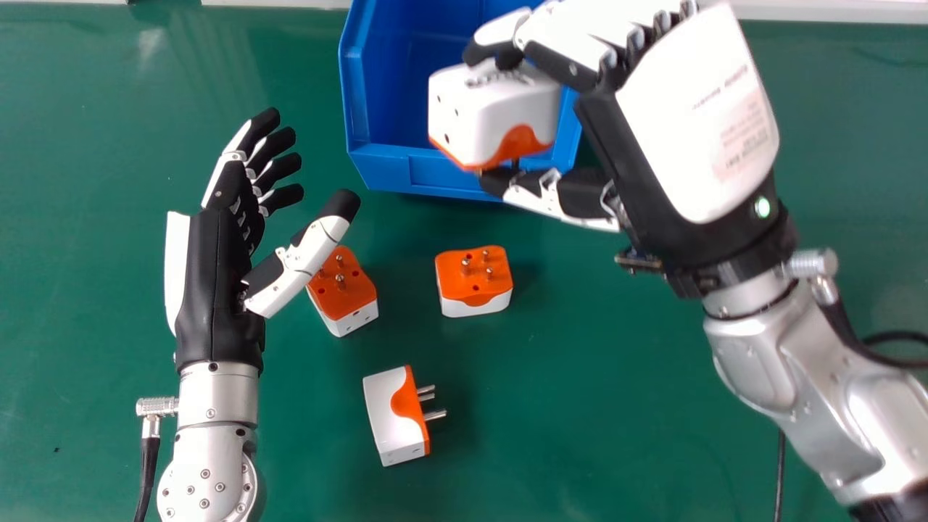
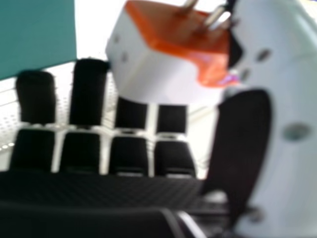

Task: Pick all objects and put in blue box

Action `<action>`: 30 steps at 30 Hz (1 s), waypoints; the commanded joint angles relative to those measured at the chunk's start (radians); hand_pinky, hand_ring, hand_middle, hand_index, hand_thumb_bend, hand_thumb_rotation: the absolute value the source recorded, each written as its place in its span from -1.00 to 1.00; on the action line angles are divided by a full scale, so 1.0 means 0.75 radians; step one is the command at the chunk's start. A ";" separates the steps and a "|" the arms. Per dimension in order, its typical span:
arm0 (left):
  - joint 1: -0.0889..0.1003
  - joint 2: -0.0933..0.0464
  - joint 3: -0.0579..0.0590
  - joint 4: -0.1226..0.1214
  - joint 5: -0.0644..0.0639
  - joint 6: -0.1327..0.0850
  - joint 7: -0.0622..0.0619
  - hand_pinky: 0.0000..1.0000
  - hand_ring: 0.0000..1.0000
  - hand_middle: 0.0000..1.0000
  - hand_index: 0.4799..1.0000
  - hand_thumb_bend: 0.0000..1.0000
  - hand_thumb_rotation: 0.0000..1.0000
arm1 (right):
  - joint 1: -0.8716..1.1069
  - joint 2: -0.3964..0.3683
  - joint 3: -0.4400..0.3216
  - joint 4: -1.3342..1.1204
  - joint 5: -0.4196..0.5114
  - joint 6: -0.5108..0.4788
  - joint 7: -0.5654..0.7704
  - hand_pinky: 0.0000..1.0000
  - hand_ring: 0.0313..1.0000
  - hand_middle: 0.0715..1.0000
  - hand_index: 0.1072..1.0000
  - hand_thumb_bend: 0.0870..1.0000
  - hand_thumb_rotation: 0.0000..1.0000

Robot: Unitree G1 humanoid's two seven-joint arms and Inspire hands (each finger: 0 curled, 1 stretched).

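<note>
We have a boxy plug adapter [image 1: 493, 116], white with an orange face and metal pins, pinched between the fingers and thumb of our right hand [image 1: 692, 130], above the near side of the blue box [image 1: 388, 170]. Beside our relaxed, empty left hand [image 1: 199, 275], we see a pins-up adapter [image 1: 344, 293], then another pins-up adapter [image 1: 475, 290] and a sideways adapter [image 1: 391, 417] on the table [image 1: 580, 406].

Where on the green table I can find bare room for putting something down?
The table is bare left of the left robot hand, and between the sideways adapter and the right arm. It is crowded by the left thumb, close over another adapter, and near the blue box, where the right robot hand holds one.
</note>
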 commanded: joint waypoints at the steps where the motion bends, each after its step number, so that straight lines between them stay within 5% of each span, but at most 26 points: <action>1: -0.009 -0.003 -0.005 -0.013 -0.012 -0.028 -0.005 0.54 0.64 0.71 0.46 0.51 -0.21 | -0.089 -0.014 -0.025 0.044 0.031 -0.010 -0.021 -0.43 -0.19 -0.06 0.02 -0.12 -1.00; 7: -0.007 -0.006 -0.010 -0.015 -0.039 -0.018 -0.034 0.54 0.64 0.71 0.46 0.51 -0.21 | -0.257 -0.016 -0.009 0.207 0.015 -0.023 -0.051 -0.43 -0.19 -0.06 0.01 -0.12 -1.00; 17: -0.018 -0.010 -0.008 0.009 -0.050 -0.024 -0.041 0.54 0.65 0.71 0.47 0.51 -0.22 | -0.482 0.011 0.058 0.496 0.011 0.010 -0.049 -0.41 -0.18 -0.06 0.00 -0.11 -1.00; 30: -0.017 -0.015 -0.005 0.022 -0.074 -0.025 -0.077 0.55 0.66 0.72 0.48 0.51 -0.23 | -0.796 0.034 0.253 1.031 -0.060 0.061 -0.099 -0.38 -0.17 -0.08 -0.02 -0.11 -1.00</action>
